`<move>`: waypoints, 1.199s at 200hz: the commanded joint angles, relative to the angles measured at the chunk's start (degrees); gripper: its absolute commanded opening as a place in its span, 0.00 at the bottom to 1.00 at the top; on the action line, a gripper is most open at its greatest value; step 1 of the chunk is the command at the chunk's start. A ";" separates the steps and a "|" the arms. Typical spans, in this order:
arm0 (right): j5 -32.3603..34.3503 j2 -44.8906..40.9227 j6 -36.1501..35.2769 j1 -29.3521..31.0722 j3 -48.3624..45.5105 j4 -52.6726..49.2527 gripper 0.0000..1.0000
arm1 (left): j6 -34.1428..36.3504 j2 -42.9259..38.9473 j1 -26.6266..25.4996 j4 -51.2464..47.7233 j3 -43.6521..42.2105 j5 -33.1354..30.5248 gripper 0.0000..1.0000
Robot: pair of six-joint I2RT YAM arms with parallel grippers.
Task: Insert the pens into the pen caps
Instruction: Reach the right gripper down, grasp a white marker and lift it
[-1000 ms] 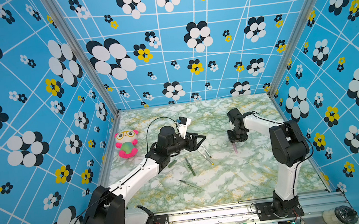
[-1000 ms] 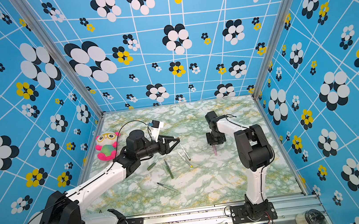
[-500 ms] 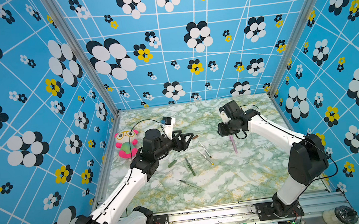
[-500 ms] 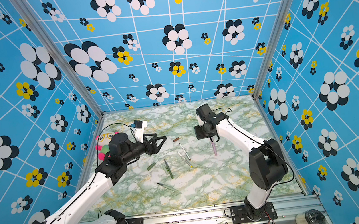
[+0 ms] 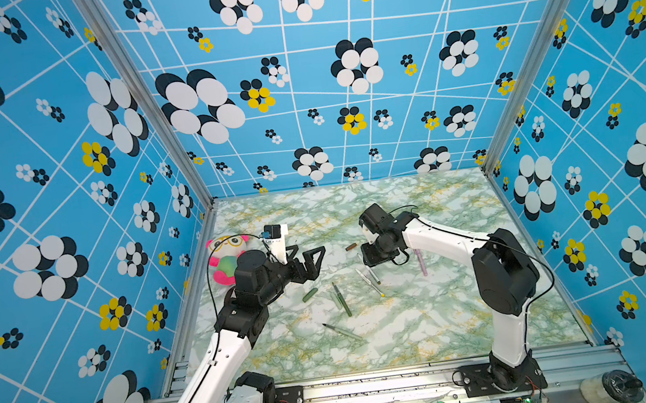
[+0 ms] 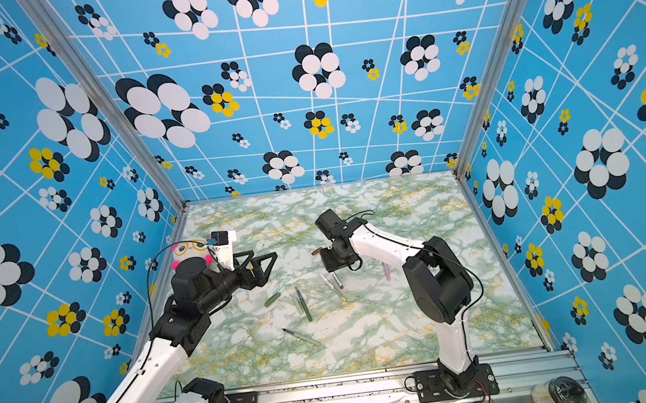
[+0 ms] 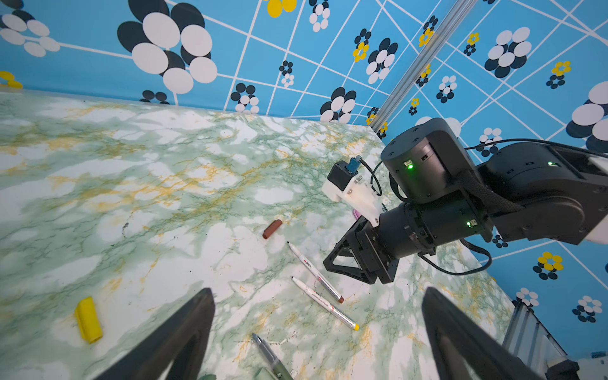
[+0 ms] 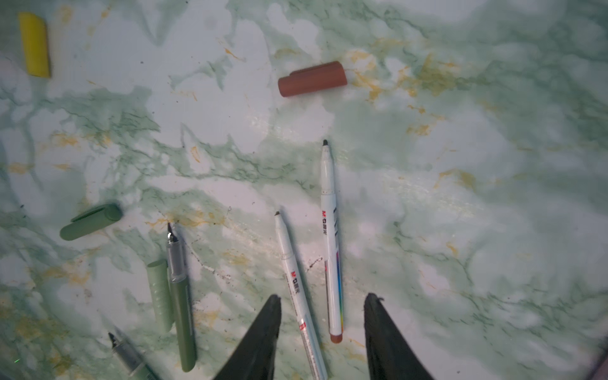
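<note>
Left pincer (image 5: 310, 255): fingers spread wide, empty, raised over the tabletop (image 5: 432, 323) near the yellow cap (image 7: 88, 319). Right pincer (image 8: 323, 297): partly apart, empty, above two white pens lying side by side, brown-ended pen (image 8: 330, 237) and yellow-ended pen (image 7: 325, 302). Brown cap (image 8: 312, 79) just beyond their tips. Dark green pen (image 8: 179, 296) touching pale green cap (image 8: 159, 292).

- desk (image 8: 493, 204): smooth marble-print sheet, slightly glossy
- brown cap (image 8: 312, 79): matt plastic
- brown-ended pen (image 8: 330, 230): shiny white plastic
- plush toy (image 5: 226, 260): fuzzy cloth
- base rail (image 5: 397, 377): brushed metal
</note>
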 commanded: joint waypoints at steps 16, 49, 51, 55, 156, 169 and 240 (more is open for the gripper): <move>2.77 4.73 0.54 1.19 4.15 -0.58 0.41 | -4.88 -0.78 0.81 3.84 -2.87 -0.98 0.99; 4.17 7.12 0.32 1.68 5.03 -0.72 0.38 | -6.12 -0.41 0.91 4.95 -3.81 -0.50 0.99; 4.33 7.24 0.31 1.70 5.09 -0.70 0.38 | -6.21 -0.38 0.88 5.06 -3.88 -0.54 0.99; 4.60 7.39 0.32 1.67 5.16 -0.68 0.38 | -6.24 -0.42 0.92 5.22 -3.96 -0.55 0.99; 8.69 12.03 -1.81 2.75 8.49 -1.39 0.24 | -9.34 1.50 0.93 8.71 -5.56 0.38 0.99; 8.78 12.03 -1.93 2.75 8.57 -1.46 0.18 | -9.49 1.71 0.92 8.78 -5.74 0.37 0.99; 9.40 12.03 -1.78 2.71 9.84 -2.89 0.13 | -7.96 1.32 0.65 7.75 -5.98 1.00 0.99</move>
